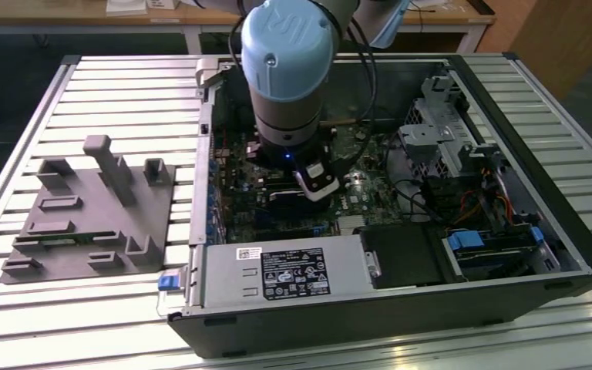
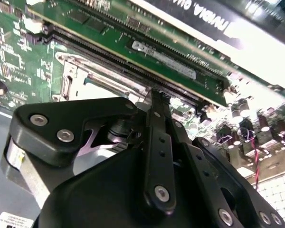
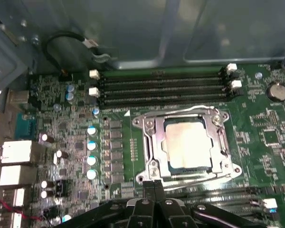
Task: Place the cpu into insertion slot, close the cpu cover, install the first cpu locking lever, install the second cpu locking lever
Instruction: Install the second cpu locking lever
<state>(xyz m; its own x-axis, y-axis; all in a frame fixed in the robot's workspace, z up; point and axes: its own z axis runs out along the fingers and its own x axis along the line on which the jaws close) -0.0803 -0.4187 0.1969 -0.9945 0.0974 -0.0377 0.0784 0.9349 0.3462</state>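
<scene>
Black gripper (image 3: 154,186) nearest the lens in the first wrist view, fingers pressed together, nothing pinched between them, tips down at the near edge of the socket. Just beyond the tips: cpu (image 3: 187,142) seated flat in the insertion slot (image 3: 156,164), silvery top showing through the window of the cpu cover (image 3: 152,137), already folded down. Lies straight ahead of the fingertips, memory slots (image 3: 161,88) running crosswise behind. Seemingly lever work in hand.
</scene>
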